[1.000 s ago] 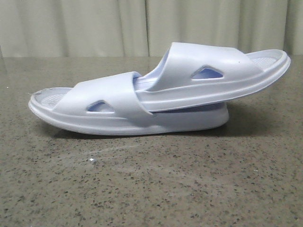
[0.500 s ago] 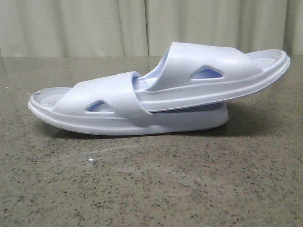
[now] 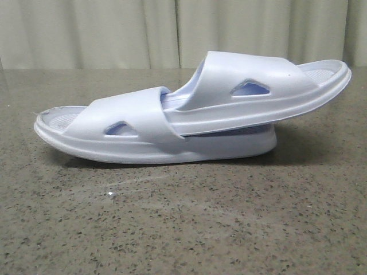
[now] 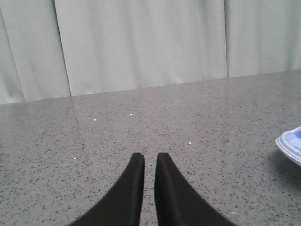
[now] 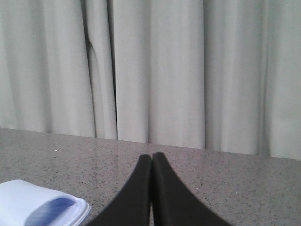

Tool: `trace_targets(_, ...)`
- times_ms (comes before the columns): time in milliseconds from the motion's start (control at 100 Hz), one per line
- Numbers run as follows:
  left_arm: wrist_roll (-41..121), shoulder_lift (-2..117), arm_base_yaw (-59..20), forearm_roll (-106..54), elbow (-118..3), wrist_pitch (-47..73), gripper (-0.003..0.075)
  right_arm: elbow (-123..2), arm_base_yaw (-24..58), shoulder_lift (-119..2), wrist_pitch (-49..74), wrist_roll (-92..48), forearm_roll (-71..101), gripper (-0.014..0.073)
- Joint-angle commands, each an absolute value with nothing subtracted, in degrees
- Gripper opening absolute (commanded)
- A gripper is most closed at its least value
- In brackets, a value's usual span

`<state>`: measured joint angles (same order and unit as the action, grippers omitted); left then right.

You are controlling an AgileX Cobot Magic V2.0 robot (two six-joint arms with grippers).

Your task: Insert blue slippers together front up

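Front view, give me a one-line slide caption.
Two pale blue foam slippers nested on a speckled grey stone table, upper one tilted.

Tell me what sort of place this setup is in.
Probably an indoor test or lab station, not a home. A speckled stone-look table stands before a plain pale curtain, bare but for the nested blue slippers.
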<state>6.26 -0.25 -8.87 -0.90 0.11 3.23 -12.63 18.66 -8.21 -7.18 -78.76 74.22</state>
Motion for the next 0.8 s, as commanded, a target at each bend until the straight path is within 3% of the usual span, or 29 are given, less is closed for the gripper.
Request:
trace_targets(0, 5.69, -1.96, -8.91, -1.29, 0.61, -1.4, 0.0016, -14.15, 18.75, -8.83, -8.49, -79.63, 73.8, -0.0107)
trace_targets(300, 5.69, -1.96, -8.91, -1.29, 0.61, -1.4, 0.0016, -14.03, 18.75, -8.83, -6.72, -75.79, 72.8, -0.0107)
trace_targets(590, 5.69, -1.96, -8.91, -1.29, 0.61, -1.4, 0.0016, -11.15, 18.63, -8.83, -6.98, -41.31, 36.08, -0.0107)
trace_targets(790, 5.69, -1.96, -8.91, -1.29, 0.61, -1.4, 0.0016, -10.28, 12.21, -8.83, -5.48, -18.07, 16.32, -0.0107)
